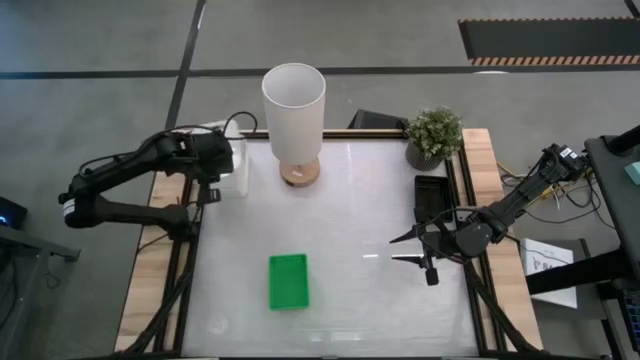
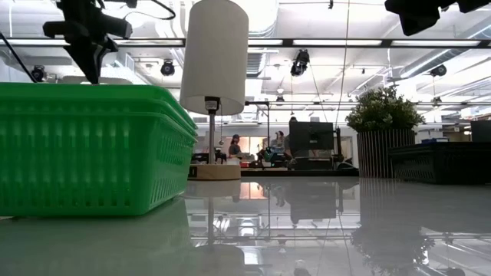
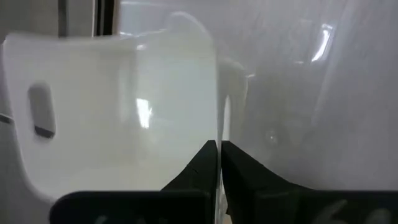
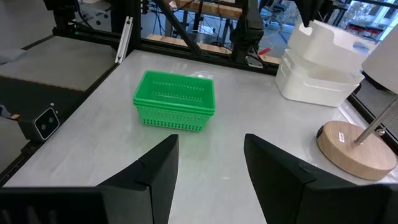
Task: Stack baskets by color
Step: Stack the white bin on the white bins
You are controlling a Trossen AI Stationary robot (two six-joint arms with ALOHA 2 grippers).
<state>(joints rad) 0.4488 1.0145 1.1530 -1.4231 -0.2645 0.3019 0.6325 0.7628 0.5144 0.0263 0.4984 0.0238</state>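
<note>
The worktop [image 1: 350, 250] carries three colour groups kept well apart, which suits sorting by colour. The white lamp [image 1: 294, 110] and the potted plant [image 1: 434, 135] stand along the far edge, out of the working area.

The white baskets [image 4: 320, 65] sit as a stack at the far left corner, the upper one tilted rather than nested flat. The left gripper [image 3: 219, 163] is right over that stack with its jaws clenched on the thin upper wall of the top white basket [image 3: 118, 118], probably to seat it squarely on the ones below. The stack's long side runs near to far.

The green basket [image 1: 288, 281] lies alone in the near middle, upright with its opening up and its long axis running near to far; one or several nested cannot be told. It stands free, touched by nothing.

The black basket [image 1: 432, 198] rests at the right edge, just near of the plant, long axis also near to far.

The right gripper [image 1: 409, 249] hovers over the right part of the worktop, just near of the black basket, jaws released and empty, pointed left towards the green basket, likely its next pick.
</note>
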